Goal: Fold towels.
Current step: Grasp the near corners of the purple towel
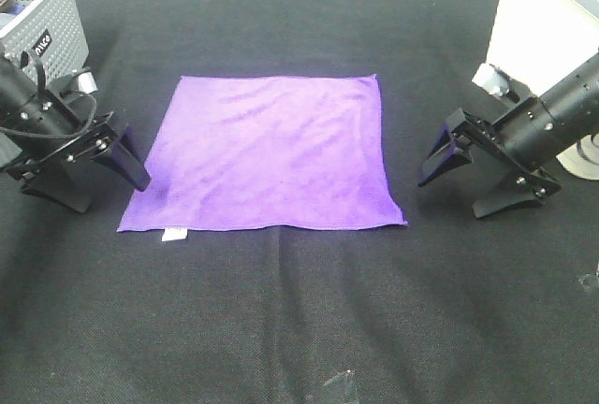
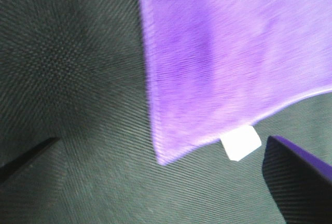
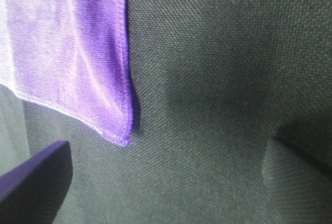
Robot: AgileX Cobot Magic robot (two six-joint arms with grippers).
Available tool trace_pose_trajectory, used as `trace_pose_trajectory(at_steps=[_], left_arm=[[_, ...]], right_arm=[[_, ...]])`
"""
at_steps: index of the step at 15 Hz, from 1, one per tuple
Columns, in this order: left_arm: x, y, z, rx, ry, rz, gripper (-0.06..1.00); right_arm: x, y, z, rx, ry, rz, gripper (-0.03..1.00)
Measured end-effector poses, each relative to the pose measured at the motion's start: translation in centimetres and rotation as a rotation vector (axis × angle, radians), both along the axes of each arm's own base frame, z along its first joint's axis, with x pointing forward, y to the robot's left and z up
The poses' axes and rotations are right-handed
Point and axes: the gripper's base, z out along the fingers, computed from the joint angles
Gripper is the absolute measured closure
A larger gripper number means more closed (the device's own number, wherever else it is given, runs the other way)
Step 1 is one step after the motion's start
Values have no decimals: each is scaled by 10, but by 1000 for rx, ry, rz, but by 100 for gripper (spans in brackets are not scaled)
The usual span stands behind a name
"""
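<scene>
The purple towel [image 1: 267,153] is lying flat and spread open in the middle of the black table cover [image 1: 299,329], with a small white tag [image 1: 172,234] sticking out from its near edge close to the left corner.

The left arm is reaching in from the left edge beside a grey perforated basket [image 1: 42,11], its wrist angling down toward the table. The left gripper [image 1: 110,194] is standing wide open and holding nothing. Its inner finger [image 1: 131,165] is pointing down just at the towel's left edge, near the front corner; whether it is touching the cloth cannot be told. In the left wrist view the towel's corner [image 2: 161,156] and tag [image 2: 240,142] are showing between the two dark fingers [image 2: 298,177], which are spread well apart.

The right arm is coming in from the right side, sloping down and inward in the same way. The right gripper [image 1: 454,196] is also gaping wide with nothing in it, its tips hanging low over the table cover just beside the towel's near right corner and clear of it. The right wrist view is showing that hemmed corner [image 3: 122,138] lying flat on the dark weave, between the parted fingers [image 3: 36,182].
</scene>
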Motion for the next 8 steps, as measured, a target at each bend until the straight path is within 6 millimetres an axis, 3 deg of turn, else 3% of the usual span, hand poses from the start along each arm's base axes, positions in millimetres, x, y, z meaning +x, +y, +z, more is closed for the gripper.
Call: trace_pose_trajectory(at_steps=[8], left_arm=[[2, 0, -6, -9, 1, -8, 5]], right_arm=[[13, 25, -12, 63, -26, 19, 3]])
